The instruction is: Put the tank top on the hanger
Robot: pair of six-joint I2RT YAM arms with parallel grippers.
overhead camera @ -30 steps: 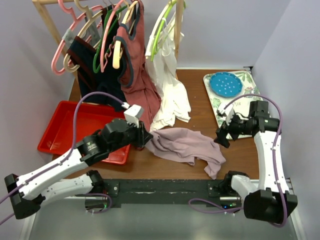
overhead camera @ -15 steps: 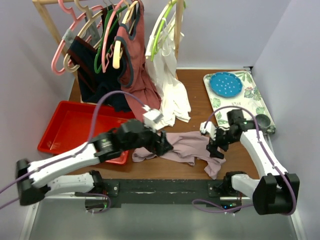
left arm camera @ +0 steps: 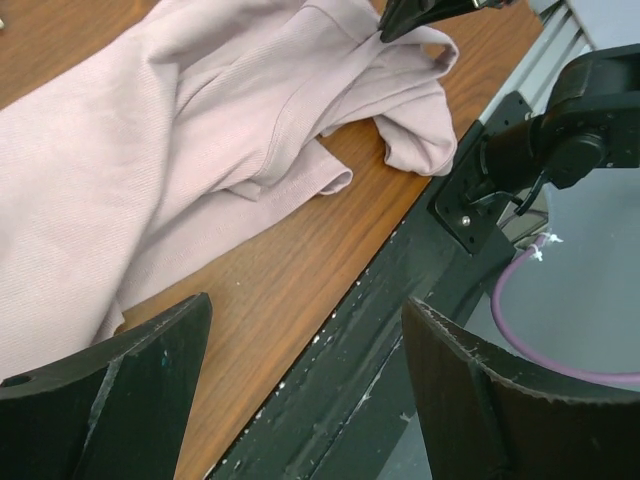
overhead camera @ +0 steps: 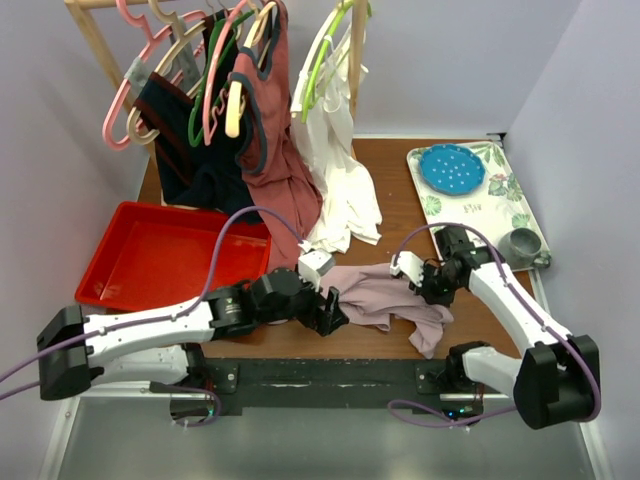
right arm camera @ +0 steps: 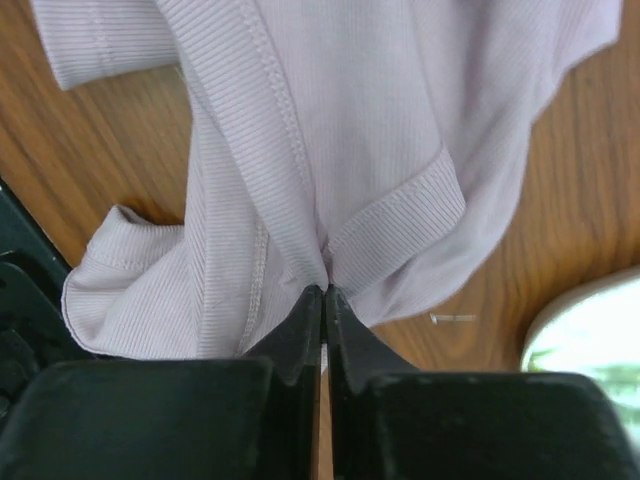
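Barely begun: right fingers [right arm camera: 298, 335] pinch shut on a fold of the tank top [overhead camera: 375, 295], crumpled on the worktop [overhead camera: 400, 195] between them and the wide-open, empty left fingers [left arm camera: 110, 400]; the hanger [overhead camera: 122, 92] hangs well beyond both, untouched.

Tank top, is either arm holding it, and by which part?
Right gripper pinches the tank top at a ribbed edge fold; left gripper is open.

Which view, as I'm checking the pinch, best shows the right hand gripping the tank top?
Right wrist: close up, the right hand pinches the tank top seam. Top external shows it small; left wrist, only the fingertips.
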